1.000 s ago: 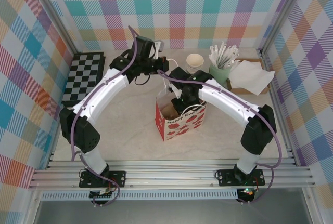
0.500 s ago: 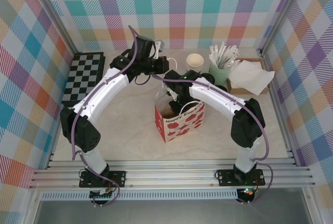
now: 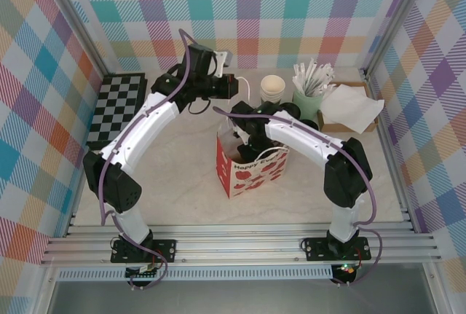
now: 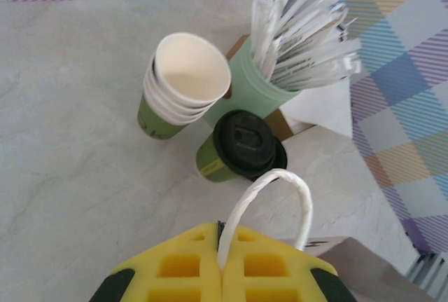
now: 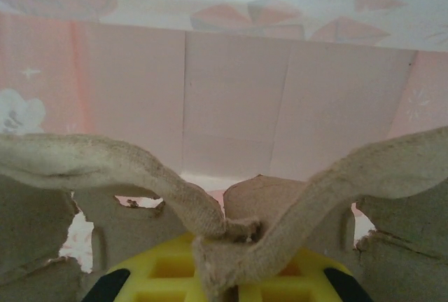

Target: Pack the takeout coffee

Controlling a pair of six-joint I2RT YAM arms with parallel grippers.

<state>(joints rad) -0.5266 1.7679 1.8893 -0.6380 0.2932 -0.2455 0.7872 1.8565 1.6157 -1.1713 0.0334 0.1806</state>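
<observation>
Takeout coffee cups stand upright and lidded, just ahead of the left gripper [image 4: 222, 237], which is clamped on the bag's white handle [image 4: 283, 184]. Right gripper [image 5: 224, 263], down inside the bag [image 3: 251, 172], pinches a pulp carrier [image 5: 140, 165]. Left arm judged nearer the cups.

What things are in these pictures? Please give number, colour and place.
lidded coffee cups: two seen, dark green, black lids, before the stick holder
lidless cups: one stack, green, cream rims, beside the holder
stick holder: one, pale green, far right
napkins: one pile, white, far right
checkerboard: one, black and white, far left
gift bag: one, red and white, centre
cardboard carrier: one, brown, inside the bag
left gripper: yellow, shut on the bag's white handle
right gripper: yellow, shut on the carrier
</observation>
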